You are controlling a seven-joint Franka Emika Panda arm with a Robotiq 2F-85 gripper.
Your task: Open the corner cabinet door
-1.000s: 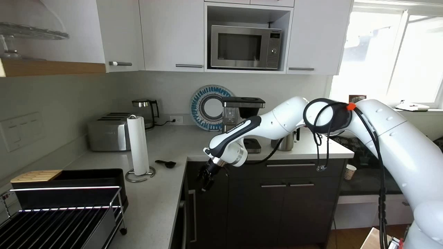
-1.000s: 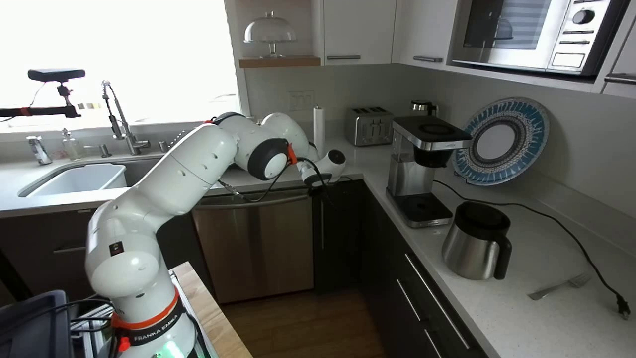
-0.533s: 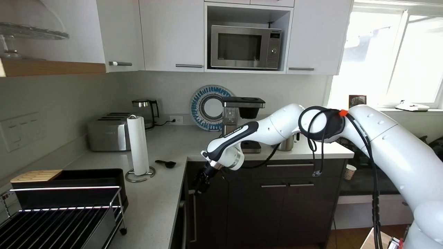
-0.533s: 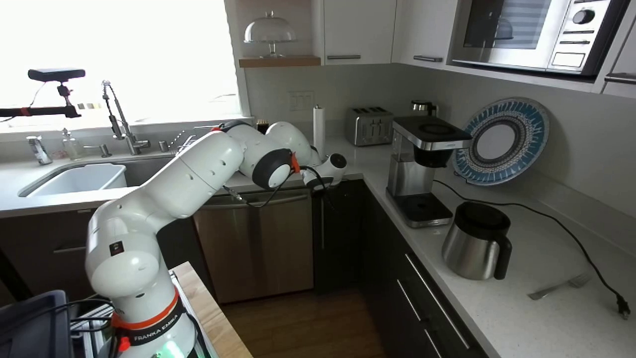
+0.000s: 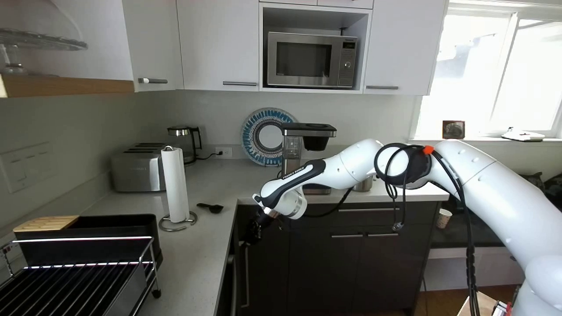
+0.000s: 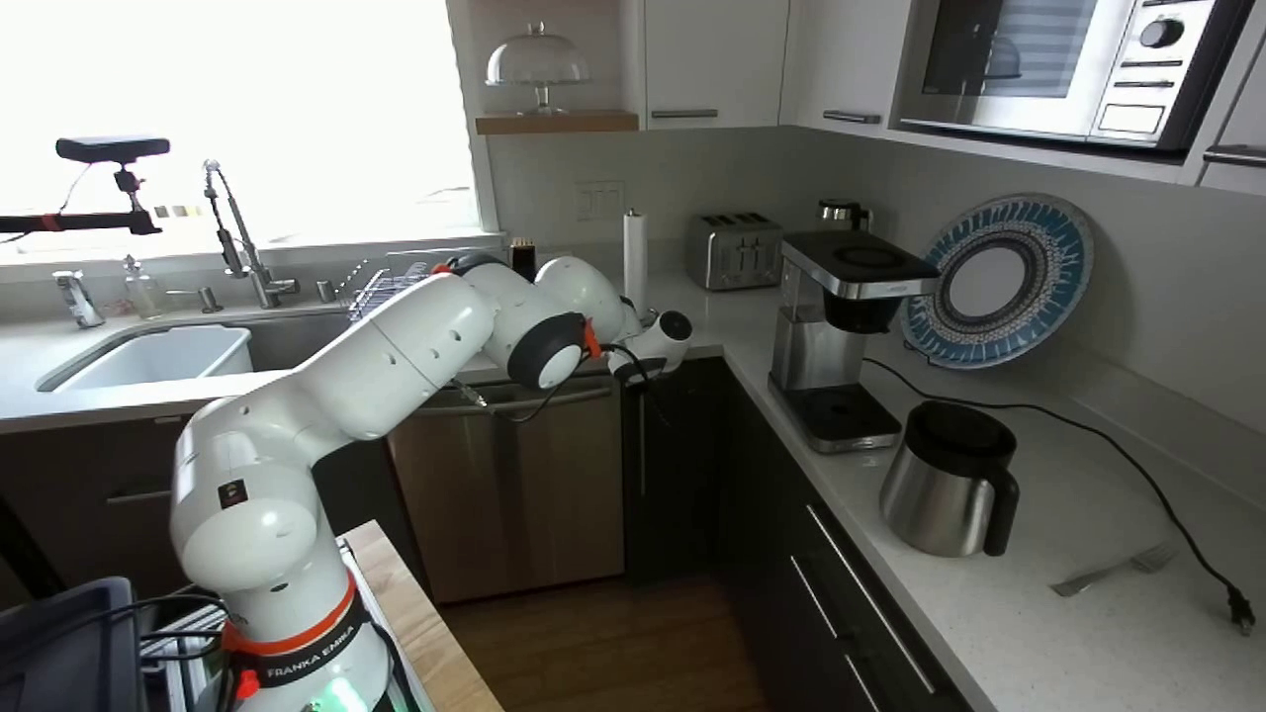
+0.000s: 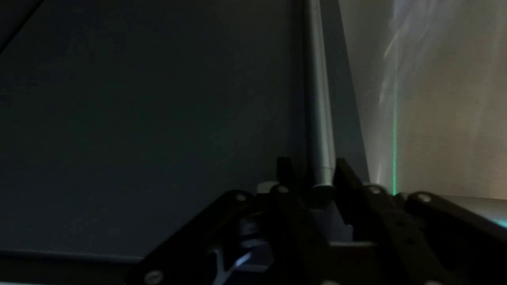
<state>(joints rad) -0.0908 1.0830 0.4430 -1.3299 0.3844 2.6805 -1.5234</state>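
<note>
Little room: claw (image 7: 314,167) straddles handle (image 7: 320,91) near door (image 7: 170,126) edge.

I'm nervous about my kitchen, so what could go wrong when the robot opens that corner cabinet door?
The closing gripper seems lined up with only the top end of the door handle, so its hold might slip. The dishwasher handle sits close beside the corner cabinet door, so the gripper could bump that handle. A loose cable hanging from the arm might snag on a drawer handle as the arm moves.

In an exterior view, dishwasher (image 6: 554,494) left of corner cabinet door (image 6: 679,485), coffee maker (image 6: 821,354) behind carafe (image 6: 940,499) on counter (image 6: 1019,633)
</note>
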